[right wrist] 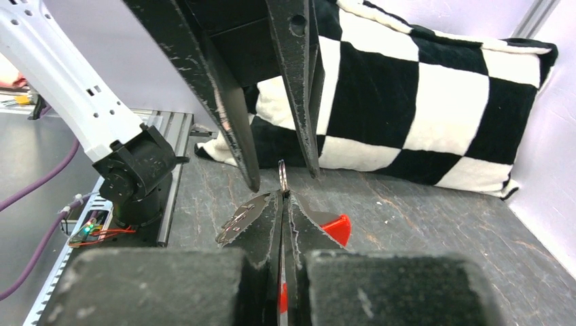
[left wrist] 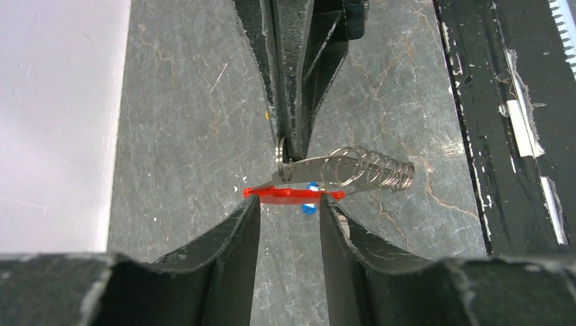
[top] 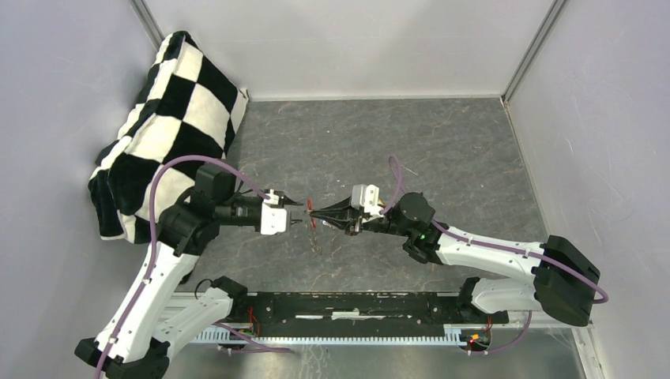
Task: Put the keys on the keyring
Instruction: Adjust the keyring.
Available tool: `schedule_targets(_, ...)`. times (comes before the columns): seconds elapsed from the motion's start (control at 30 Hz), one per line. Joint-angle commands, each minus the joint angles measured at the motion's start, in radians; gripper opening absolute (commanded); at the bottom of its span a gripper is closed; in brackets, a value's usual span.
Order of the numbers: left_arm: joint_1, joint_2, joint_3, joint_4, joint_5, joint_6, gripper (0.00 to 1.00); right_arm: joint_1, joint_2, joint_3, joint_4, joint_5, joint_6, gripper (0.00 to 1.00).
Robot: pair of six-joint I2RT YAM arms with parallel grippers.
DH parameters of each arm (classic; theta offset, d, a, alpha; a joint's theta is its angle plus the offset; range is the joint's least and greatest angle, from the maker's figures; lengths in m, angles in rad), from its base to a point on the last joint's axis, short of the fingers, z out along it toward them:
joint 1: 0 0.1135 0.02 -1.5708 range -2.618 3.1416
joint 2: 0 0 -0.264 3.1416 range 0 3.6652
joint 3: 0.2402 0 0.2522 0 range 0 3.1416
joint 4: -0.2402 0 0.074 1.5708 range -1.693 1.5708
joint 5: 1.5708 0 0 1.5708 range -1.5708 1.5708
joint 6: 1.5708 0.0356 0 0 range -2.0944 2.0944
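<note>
The red keyring hangs edge-on above the table, between the two hands, with the grey keys and a string of wire loops trailing beside it and a blue cap peeping just under it. The right hand is pinched tight on a thin metal ring at the head of the bunch and carries it. The left hand faces it with its fingers parted to a middling gap, the red piece lying across their tips; whether they touch it cannot be told. This looks like the threading step, mid-air. The next move probably calls for the left hand to close squarely on the red piece and steady it. A checked pillow lies at the far left
</note>
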Motion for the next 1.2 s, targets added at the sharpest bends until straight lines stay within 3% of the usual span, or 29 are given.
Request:
schedule_targets(0.0,-0.001,-0.005,0.021,0.056,-0.014,-0.091,0.42,-0.002,-0.019,0.002,0.071,-0.058,0.009,0.0)
schedule_targets(0.13,-0.001,0.001,0.02,0.082,0.003,-0.127,0.35,-0.002,-0.018,0.002,0.074,-0.089,0.011,0.0)
schedule_targets(0.33,-0.002,0.006,0.011,0.085,0.073,-0.166,0.31,-0.004,-0.01,0.006,0.083,-0.105,0.023,0.0)
schedule_targets(0.53,-0.001,0.031,0.036,-0.042,0.105,-0.083,0.31,-0.007,-0.012,0.001,0.096,-0.079,0.027,0.0)
schedule_targets(0.7,-0.002,0.028,0.032,-0.048,0.097,-0.065,0.31,-0.017,-0.012,-0.004,0.108,-0.067,0.037,0.0)
schedule_targets(0.97,-0.002,-0.028,-0.018,0.149,0.058,-0.208,0.3,-0.019,0.007,0.004,0.108,-0.098,0.051,0.0)
schedule_targets(1.17,-0.001,-0.027,-0.011,0.141,0.077,-0.232,0.29,-0.018,0.018,0.019,0.102,-0.109,0.054,0.0)
